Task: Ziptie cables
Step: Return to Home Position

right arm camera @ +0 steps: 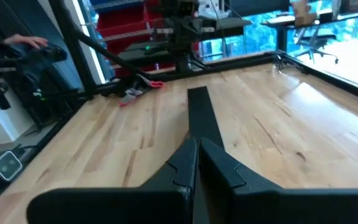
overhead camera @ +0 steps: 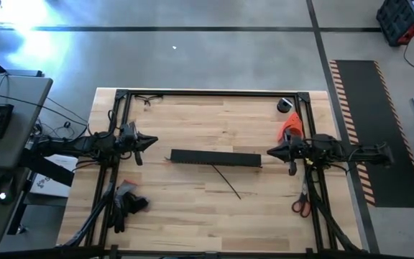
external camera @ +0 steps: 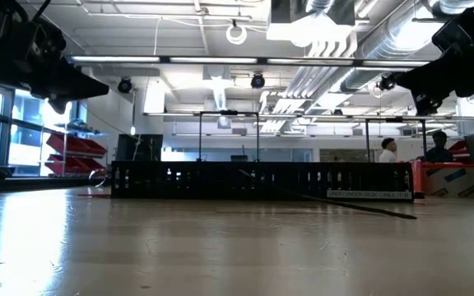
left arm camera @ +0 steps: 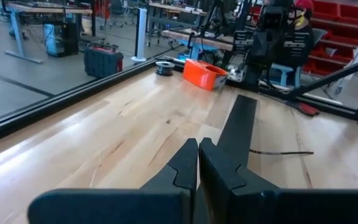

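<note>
Dark and grey work gloves lie as a loose bunch on the table near its near left corner; they also show in the right wrist view. A long black slotted strip lies across the table's middle, and a thin dark strand lies just near of it. My left gripper is shut and empty, above the table to the left of the strip. My right gripper is shut and empty, above the table off the strip's right end.
An orange object and a tape roll sit at the far right. Red-handled scissors lie at the near right. A black frame runs along the table's edges. Bare wood lies far of the strip.
</note>
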Robot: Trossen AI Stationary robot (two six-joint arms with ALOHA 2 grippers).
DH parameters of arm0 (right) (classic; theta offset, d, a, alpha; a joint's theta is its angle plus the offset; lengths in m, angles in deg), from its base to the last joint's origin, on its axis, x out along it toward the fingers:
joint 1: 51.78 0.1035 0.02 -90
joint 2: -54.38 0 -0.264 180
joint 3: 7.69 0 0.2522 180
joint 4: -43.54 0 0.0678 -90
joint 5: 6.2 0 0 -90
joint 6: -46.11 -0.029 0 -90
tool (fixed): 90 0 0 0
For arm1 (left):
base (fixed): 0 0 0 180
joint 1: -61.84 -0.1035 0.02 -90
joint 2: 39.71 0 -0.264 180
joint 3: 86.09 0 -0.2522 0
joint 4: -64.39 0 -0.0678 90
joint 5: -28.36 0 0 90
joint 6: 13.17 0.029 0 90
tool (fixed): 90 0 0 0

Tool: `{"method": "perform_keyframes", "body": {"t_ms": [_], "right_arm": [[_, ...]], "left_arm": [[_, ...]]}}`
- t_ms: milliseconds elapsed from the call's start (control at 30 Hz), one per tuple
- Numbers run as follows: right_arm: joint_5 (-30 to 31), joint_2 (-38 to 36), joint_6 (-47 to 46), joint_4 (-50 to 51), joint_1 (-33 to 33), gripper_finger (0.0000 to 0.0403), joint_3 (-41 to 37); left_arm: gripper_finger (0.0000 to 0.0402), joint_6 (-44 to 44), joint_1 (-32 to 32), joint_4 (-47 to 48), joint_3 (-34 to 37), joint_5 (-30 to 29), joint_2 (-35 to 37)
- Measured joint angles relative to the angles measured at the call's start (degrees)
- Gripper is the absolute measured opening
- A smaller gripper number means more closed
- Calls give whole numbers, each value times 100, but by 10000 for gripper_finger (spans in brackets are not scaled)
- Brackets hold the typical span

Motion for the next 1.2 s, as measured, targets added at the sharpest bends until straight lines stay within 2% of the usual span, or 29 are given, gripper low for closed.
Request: {"method": "perform_keyframes", "body": {"t_ms": [300,433,500,667,1200], "right_arm": [[1,-176,0,-32,13,1,0],[1,-179,0,-26,13,1,0],[-1,-179,2,-38,17,1,0],[1,-152,0,-37,13,0,0],[1,-150,1,-31,13,0,-4]], "left_arm": [[0,1,133,-95,9,-20,299],[0,12,345,-1371,377,-51,301],[0,-3,436,-1514,372,8,301],[0,-4,486,-1473,372,31,301],[0,-1,12,-1453,372,20,303]]}}
